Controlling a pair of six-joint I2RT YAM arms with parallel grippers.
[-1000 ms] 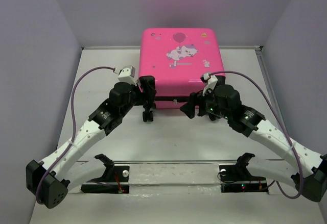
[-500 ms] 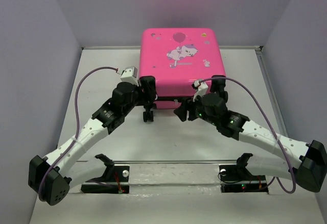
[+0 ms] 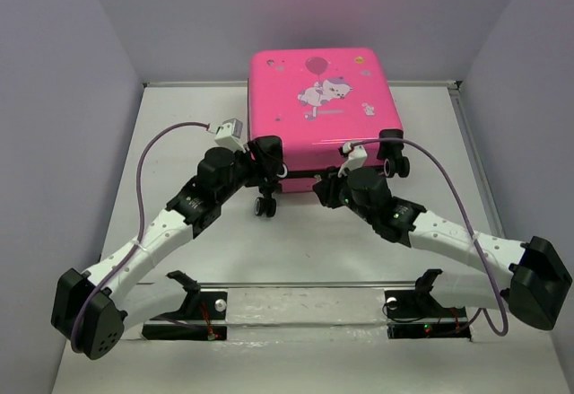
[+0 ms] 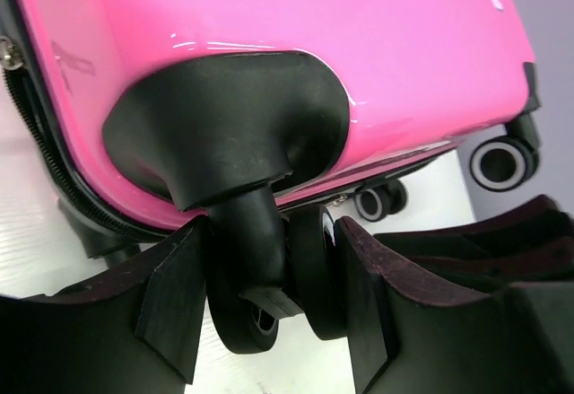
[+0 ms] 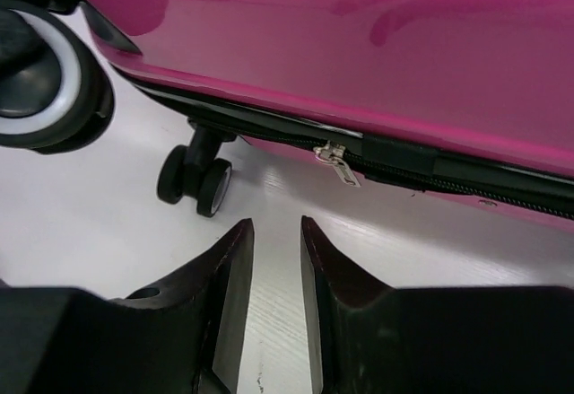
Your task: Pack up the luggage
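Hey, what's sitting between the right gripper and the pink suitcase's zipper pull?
Only bare white tabletop. In the right wrist view, the right gripper points at the zipper pull of the pink suitcase, with nothing on the stretch between them.

The luggage (image 3: 314,98) had a hard pink plastic shell, smooth and glossy, with light mirrored on it. Its housing (image 4: 233,125) was smooth black plastic with a dull sheen. The wheel (image 4: 309,273) looked like black rubber; 1 far wheel (image 4: 496,162) had a pale glossy rim. The zipper (image 5: 448,174) sat in matt black cloth tape, its pull (image 5: 334,161) shiny metal. Left tool (image 4: 269,304) and right tool (image 5: 273,241) were matt black, faintly grainy. The bench (image 5: 117,232) was white, finely streaked, softly shiny.
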